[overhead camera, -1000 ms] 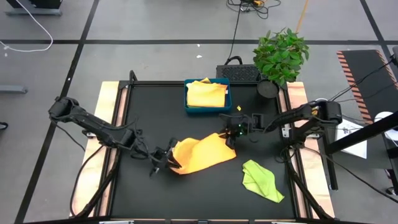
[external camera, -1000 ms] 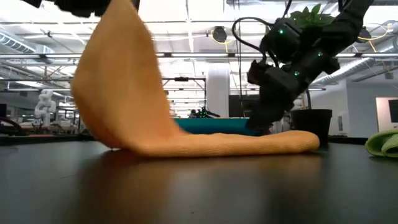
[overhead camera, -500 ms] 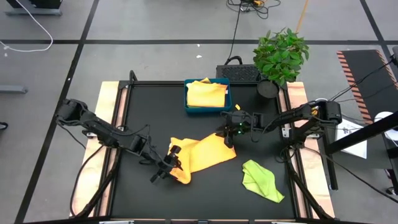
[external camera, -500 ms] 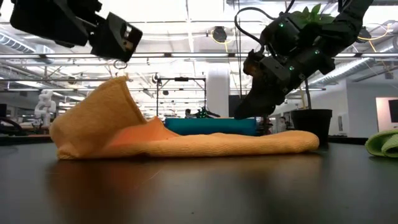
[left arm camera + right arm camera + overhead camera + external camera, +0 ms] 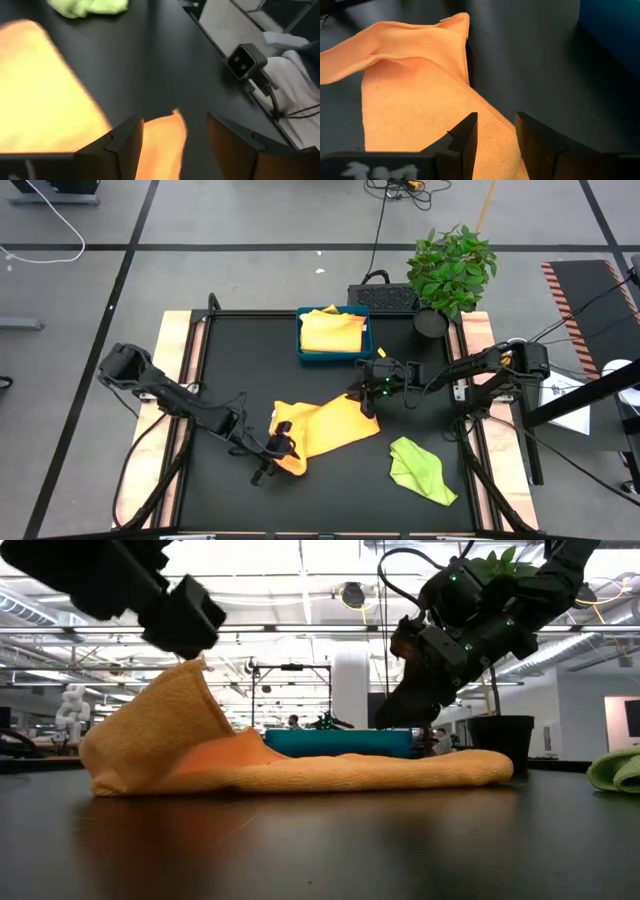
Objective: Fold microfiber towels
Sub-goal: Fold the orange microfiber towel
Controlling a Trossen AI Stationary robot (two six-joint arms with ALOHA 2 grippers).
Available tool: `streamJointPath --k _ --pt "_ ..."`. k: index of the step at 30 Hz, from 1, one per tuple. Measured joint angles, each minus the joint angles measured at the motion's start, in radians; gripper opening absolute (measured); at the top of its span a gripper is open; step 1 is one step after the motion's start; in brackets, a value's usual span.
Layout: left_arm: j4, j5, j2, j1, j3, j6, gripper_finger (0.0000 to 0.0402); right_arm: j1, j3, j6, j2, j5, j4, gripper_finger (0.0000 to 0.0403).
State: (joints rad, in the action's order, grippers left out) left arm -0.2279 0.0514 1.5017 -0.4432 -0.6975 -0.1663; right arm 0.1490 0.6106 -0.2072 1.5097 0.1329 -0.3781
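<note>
An orange-yellow microfiber towel (image 5: pixel 325 428) lies mid-table, its left part doubled over and one corner (image 5: pixel 188 675) standing up. My left gripper (image 5: pixel 278 452) hangs open just above that corner, and its fingers (image 5: pixel 125 145) stand to either side of the corner (image 5: pixel 167 137). My right gripper (image 5: pixel 366 398) is open a little above the towel's far right corner (image 5: pixel 490 125). A pale yellow towel (image 5: pixel 330 330) lies folded in the blue tray (image 5: pixel 335 359). A lime green towel (image 5: pixel 420 470) lies crumpled at the near right.
A potted plant (image 5: pixel 450 270) stands at the far right corner, next to a dark box (image 5: pixel 385 297). A small camera (image 5: pixel 245 62) sits at the table's near edge. Bare black table lies left of and in front of the orange towel.
My left gripper has sunk toward the near edge, rolled about its own line, opened and let go of the towel's left corner. That raised part has dropped and folded over onto the towel; the right part stayed flat. My right gripper has tipped its fingers up off the towel.
</note>
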Motion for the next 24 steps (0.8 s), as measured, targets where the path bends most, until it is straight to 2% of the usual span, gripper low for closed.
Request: streamJointPath --k 4,12,18,21,24 --pt "-0.085 0.008 0.086 -0.017 0.004 -0.040 0.0218 0.000 0.000 -0.009 0.000 0.000 0.000 0.0126" --pt "-0.122 -0.010 0.129 -0.030 0.002 -0.102 0.0218 0.000 0.000 -0.016 0.000 -0.001 0.000 0.0126" --pt "-0.142 -0.087 0.193 -0.036 0.002 -0.105 0.0214 0.000 0.000 -0.014 0.000 -0.003 -0.007 0.0126" --pt "-0.140 -0.132 0.230 -0.036 -0.005 -0.105 0.0187 0.000 0.000 -0.011 0.000 -0.005 -0.007 0.0126" --pt "-0.147 -0.135 0.233 -0.036 -0.015 -0.086 0.0131 0.000 0.000 -0.005 0.000 -0.005 -0.007 0.0126"
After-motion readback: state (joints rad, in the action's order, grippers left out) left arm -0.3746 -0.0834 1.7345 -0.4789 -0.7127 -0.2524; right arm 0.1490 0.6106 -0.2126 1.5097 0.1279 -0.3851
